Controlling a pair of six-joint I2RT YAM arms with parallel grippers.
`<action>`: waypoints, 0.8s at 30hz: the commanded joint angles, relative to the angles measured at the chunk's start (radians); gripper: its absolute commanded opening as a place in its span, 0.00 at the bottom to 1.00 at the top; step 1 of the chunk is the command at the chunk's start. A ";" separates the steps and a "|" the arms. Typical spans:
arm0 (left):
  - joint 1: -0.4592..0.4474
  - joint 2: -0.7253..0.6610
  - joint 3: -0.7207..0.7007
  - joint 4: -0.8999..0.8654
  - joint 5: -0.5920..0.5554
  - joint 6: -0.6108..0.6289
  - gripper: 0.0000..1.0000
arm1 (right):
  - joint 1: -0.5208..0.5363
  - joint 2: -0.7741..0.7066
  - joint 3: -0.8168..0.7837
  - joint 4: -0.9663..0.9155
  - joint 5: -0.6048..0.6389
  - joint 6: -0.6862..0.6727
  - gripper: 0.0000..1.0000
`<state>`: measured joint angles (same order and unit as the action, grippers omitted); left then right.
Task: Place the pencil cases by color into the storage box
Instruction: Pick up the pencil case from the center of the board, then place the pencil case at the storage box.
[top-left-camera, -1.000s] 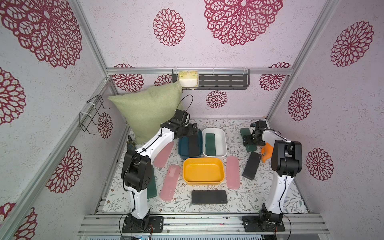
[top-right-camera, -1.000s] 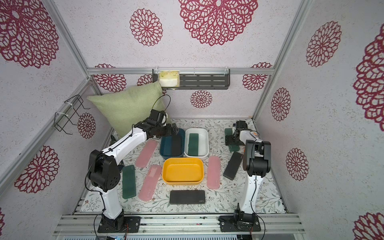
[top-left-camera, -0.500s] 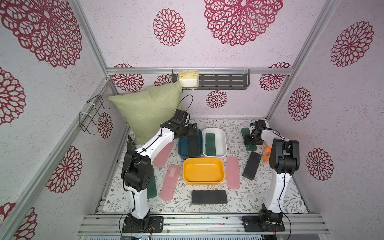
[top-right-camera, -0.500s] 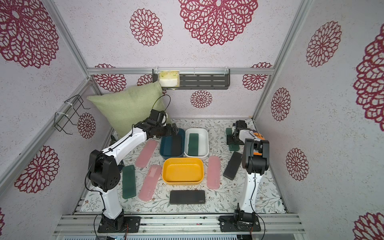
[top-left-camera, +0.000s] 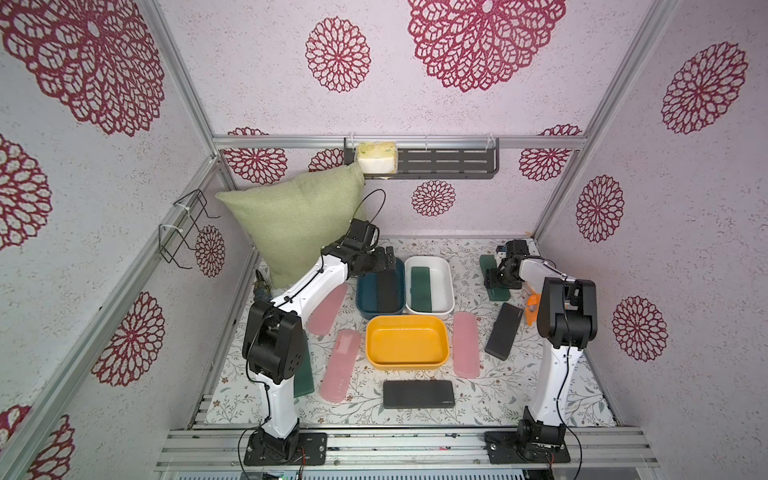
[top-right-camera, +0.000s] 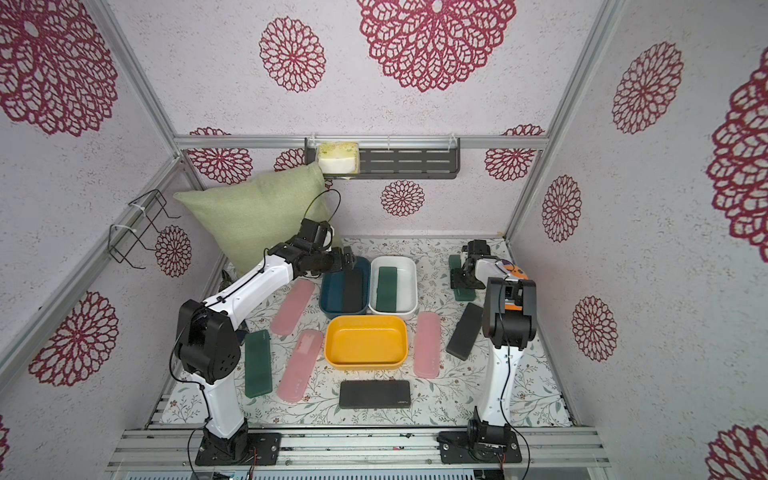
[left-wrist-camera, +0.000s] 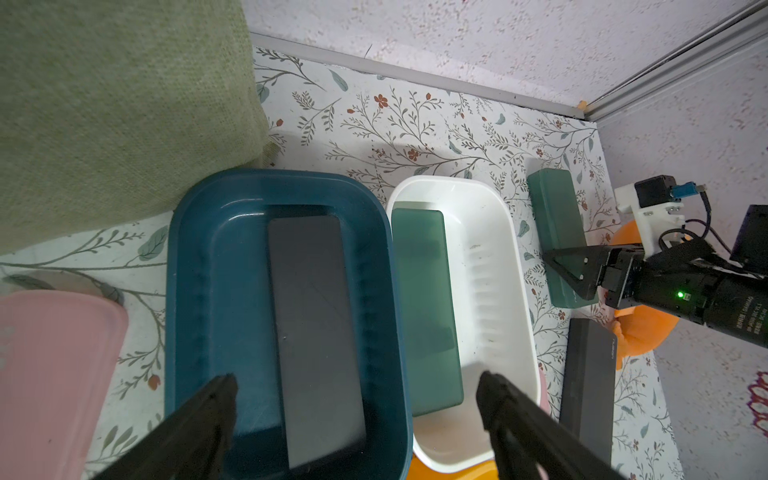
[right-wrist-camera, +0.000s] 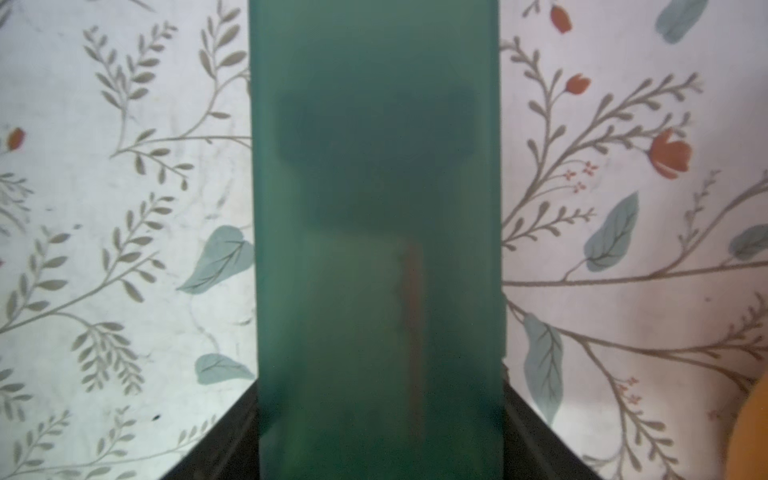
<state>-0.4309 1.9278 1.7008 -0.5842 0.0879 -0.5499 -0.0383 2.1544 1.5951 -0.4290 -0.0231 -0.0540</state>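
The right hand (top-left-camera: 500, 282) is clamped across a dark green pencil case (right-wrist-camera: 378, 166) on the worktop's (top-left-camera: 498, 399) far right, likely bound for the white bin (left-wrist-camera: 511, 266) holding another green case (left-wrist-camera: 428, 299), while the left hand (left-wrist-camera: 357, 399) hangs wide open, empty, above the black case (left-wrist-camera: 316, 324) in the blue bin (left-wrist-camera: 183, 249)

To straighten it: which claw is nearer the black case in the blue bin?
Left. The left claw hovers open above the black case; the right claw is beyond the white bin, shut on a green case.

left bin (top-left-camera: 368, 291) and right bin (top-left-camera: 443, 286), side by side, each hold one pencil case (top-left-camera: 387, 293); third bin (top-left-camera: 407, 345) lies before them.
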 joint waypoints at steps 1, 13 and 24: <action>0.016 -0.057 -0.021 0.000 -0.018 0.013 0.97 | 0.028 -0.138 0.000 0.031 -0.001 0.029 0.39; 0.058 -0.121 -0.119 0.053 -0.019 0.025 0.97 | 0.110 -0.321 -0.002 0.051 0.015 0.076 0.38; 0.099 -0.174 -0.174 0.069 0.023 0.031 0.97 | 0.298 -0.445 -0.132 0.098 0.070 0.289 0.38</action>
<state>-0.3416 1.7927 1.5341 -0.5419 0.0853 -0.5377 0.2237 1.7844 1.4837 -0.3771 0.0128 0.1261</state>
